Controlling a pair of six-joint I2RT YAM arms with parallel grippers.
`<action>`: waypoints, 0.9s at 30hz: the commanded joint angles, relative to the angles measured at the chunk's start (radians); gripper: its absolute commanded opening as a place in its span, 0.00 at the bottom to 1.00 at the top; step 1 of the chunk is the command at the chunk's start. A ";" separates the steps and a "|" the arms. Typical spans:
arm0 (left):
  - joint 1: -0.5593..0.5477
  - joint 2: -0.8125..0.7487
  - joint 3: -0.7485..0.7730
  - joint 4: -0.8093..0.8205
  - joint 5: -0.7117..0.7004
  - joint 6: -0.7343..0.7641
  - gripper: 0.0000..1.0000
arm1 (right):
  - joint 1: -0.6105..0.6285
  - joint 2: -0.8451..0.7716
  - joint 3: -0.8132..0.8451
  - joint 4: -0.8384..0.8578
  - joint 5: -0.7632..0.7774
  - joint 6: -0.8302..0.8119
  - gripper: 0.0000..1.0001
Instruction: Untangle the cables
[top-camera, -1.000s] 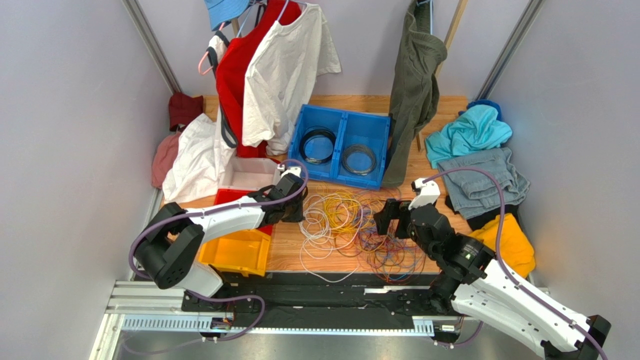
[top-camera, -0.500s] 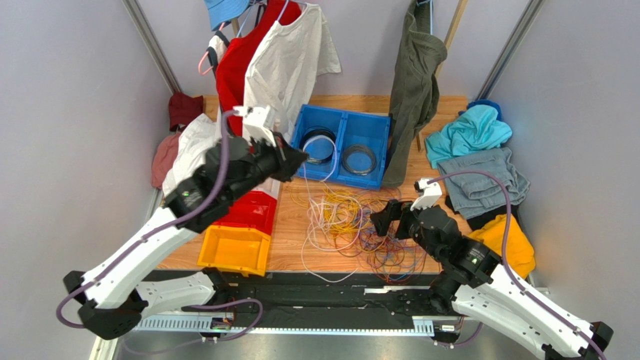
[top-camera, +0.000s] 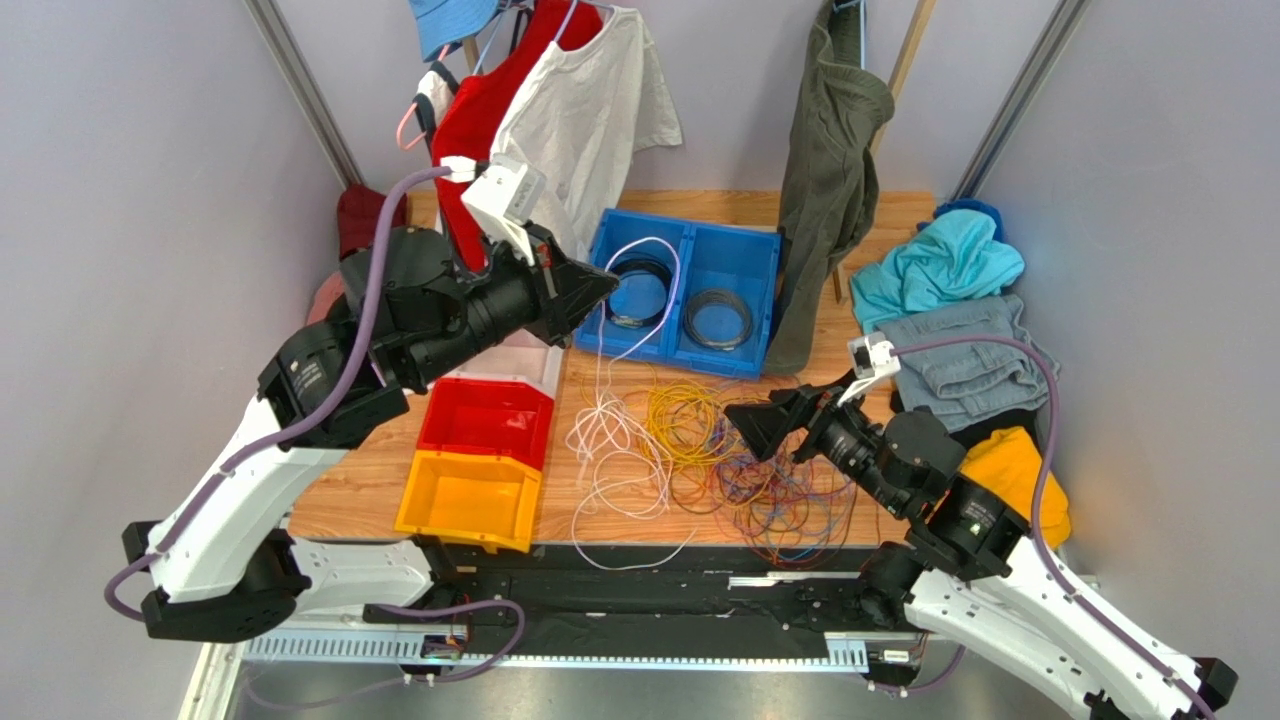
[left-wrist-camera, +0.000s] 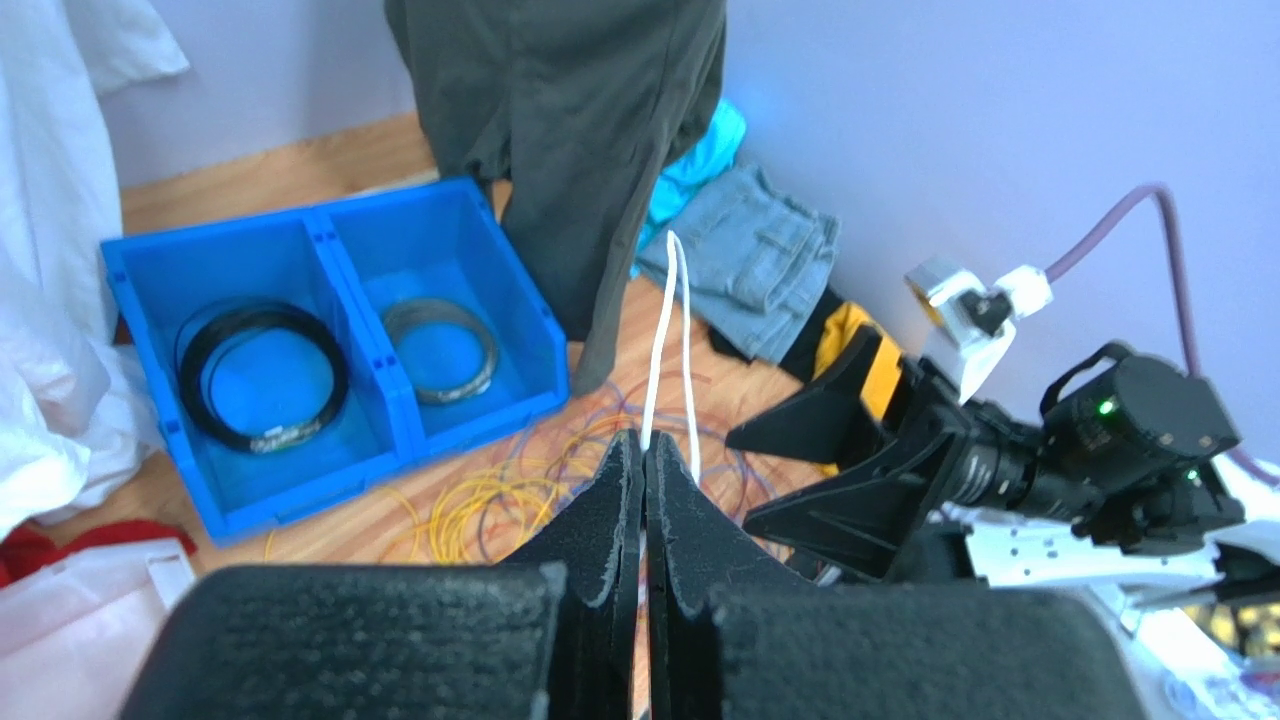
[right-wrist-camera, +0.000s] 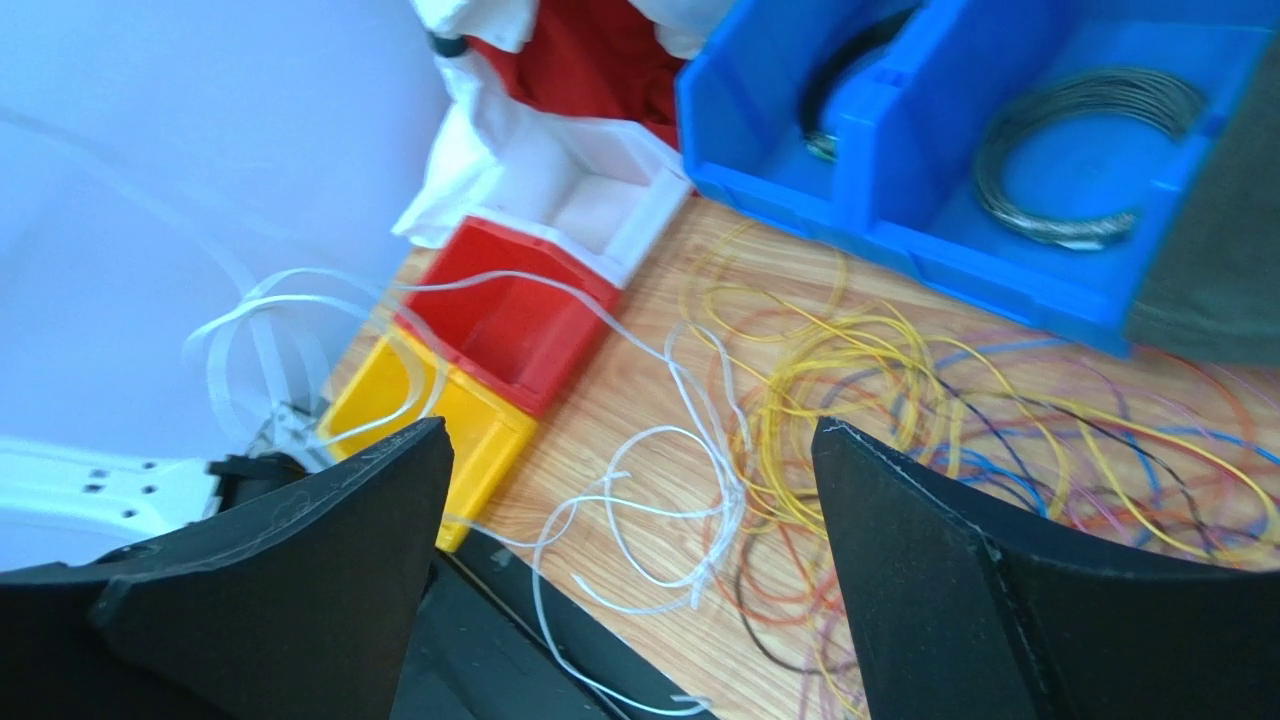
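The cables lie in a loose tangle on the wooden table: yellow strands, white loops, and purple, red and blue ones. My left gripper is raised above the table's left middle, shut on a white cable that loops above it and hangs down to the pile. In the left wrist view the jaws pinch that white cable. My right gripper hovers open at the pile's right side. The right wrist view has its jaws wide over white loops and yellow strands.
A blue two-part bin with a black coil and a grey coil stands behind the pile. Red and yellow bins sit at the left. Clothes hang behind and lie heaped at the right.
My left arm rose from the pile up and back with its jaws shut on the white cable, drawing it upward. The right gripper tilted and shifted slightly left, staying open.
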 joint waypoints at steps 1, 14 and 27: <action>-0.012 0.026 0.068 -0.059 0.025 0.038 0.00 | 0.005 0.016 0.018 0.189 -0.136 0.013 0.95; -0.028 0.120 0.165 -0.106 0.072 0.063 0.00 | 0.067 0.180 0.027 0.412 -0.273 0.014 0.90; -0.034 0.151 0.185 -0.117 0.059 0.060 0.00 | 0.191 0.212 0.053 0.343 -0.215 -0.058 0.77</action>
